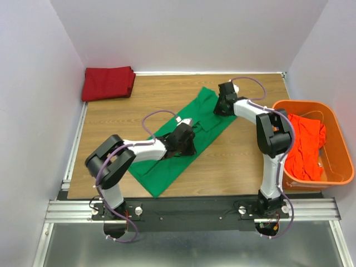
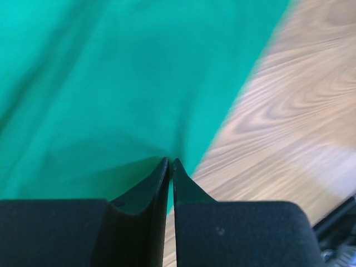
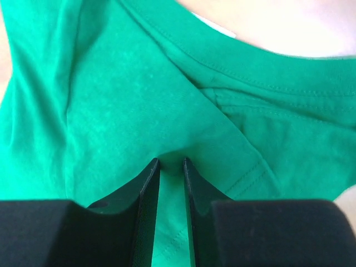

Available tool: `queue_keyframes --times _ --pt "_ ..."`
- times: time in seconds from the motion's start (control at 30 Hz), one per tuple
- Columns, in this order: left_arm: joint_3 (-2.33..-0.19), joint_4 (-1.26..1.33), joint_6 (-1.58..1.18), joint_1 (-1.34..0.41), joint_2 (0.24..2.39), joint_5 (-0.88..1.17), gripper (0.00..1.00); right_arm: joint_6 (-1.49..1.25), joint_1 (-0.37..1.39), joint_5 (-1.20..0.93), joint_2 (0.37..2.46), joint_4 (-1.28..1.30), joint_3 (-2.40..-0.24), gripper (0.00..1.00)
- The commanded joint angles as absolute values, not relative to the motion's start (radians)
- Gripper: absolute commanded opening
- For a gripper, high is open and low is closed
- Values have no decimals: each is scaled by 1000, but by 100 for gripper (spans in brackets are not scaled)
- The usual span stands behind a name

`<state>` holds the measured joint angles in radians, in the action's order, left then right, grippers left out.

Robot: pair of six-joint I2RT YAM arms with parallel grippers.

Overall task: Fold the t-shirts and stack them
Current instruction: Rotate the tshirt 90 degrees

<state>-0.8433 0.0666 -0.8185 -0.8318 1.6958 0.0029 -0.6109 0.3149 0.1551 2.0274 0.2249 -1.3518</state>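
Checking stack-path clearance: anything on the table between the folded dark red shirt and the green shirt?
Nothing. The top view shows only bare wood tabletop between the dark red shirt and the green shirt.

Left arm reached forward and rightward, right arm forward and leftward; left gripper had jaws nearly touching, right gripper a narrow gap.

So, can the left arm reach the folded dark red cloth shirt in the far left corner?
Probably not yet: its jaws are shut on the bright green cloth shirt. Only bare wooden table lies between, so the path looks free.
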Motion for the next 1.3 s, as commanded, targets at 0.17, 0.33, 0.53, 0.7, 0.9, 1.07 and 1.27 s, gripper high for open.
queue_keyframes --times 0.17,0.33,0.53,0.7,0.9,1.07,1.27 --pt "-1190 117 -835 -838 1870 115 14 -447 314 69 2420 512 -1831 32" --pt "-1263 68 -779 -801 1852 94 16 -388 314 118 2474 603 -2023 38" --pt "-1096 -70 -619 -716 1674 8 23 -399 314 118 2335 603 -1945 59" --pt "-878 -104 -611 -718 1510 -64 23 -420 314 130 2229 601 -1838 60" --pt "-756 -144 -630 -770 1437 -126 20 -483 324 161 2128 566 -1674 60" --pt "-697 -135 -658 -795 1462 -141 15 -505 324 161 2134 523 -1597 59" --pt "-707 -106 -664 -853 1532 -114 13 -465 321 212 2226 519 -1653 59"
